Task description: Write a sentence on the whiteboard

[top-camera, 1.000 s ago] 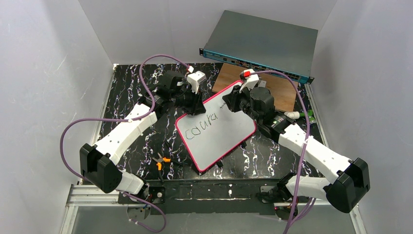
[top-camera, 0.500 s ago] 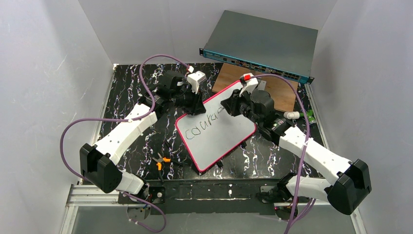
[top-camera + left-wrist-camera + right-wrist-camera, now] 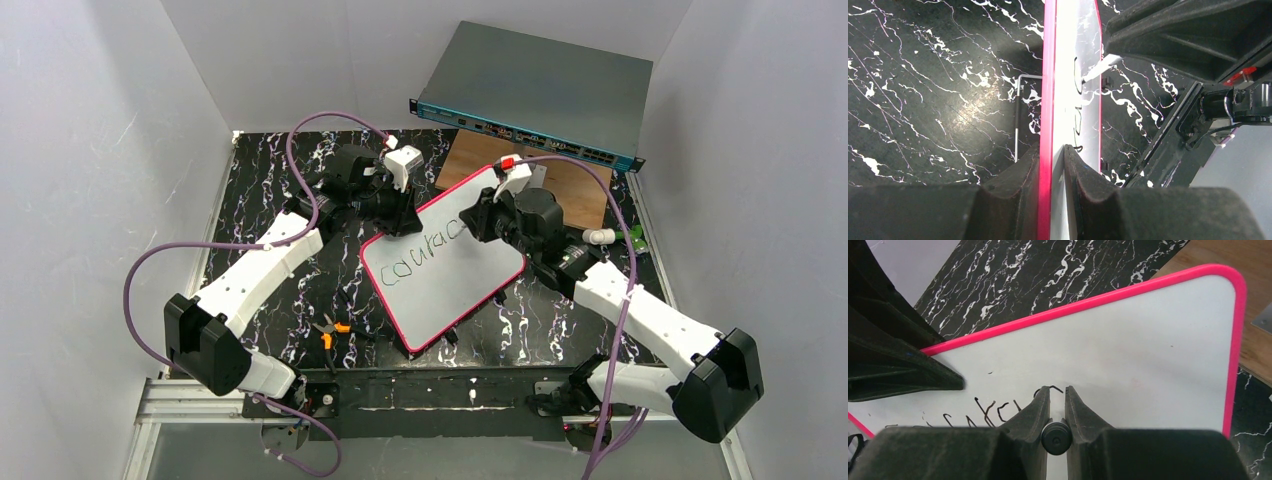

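Progress check: not far in yet. The flat white whiteboard with the thin pink frame (image 3: 462, 285) sits slantwise in the middle of the black marble-patterned table (image 3: 260, 190). Its far corner overlaps a brown wooden panel (image 3: 580, 195) in front of the grey-teal network switch box (image 3: 545, 85).

The left gripper (image 3: 1052, 150) is clamped on the board's pink edge, one finger on each side, so it looks like the holding hand. The right gripper (image 3: 1057, 390) is clenched around a white-bodied marker (image 3: 1056, 437). From the left wrist view, the tip is down on the white surface, right at the end of the writing.

What's done: one slanted run of black handwritten letters (image 3: 425, 250) near the board's upper-left edge, something like "coura" plus a curve that may be the next letter starting. From the right wrist the strokes are half hidden behind the fingers, so I can't read it any better than that.

What's left — basically everything else. That first word doesn't look finished, and a whole sentence is wanted. Most of the board below and to the right is blank, so there's plenty of room.
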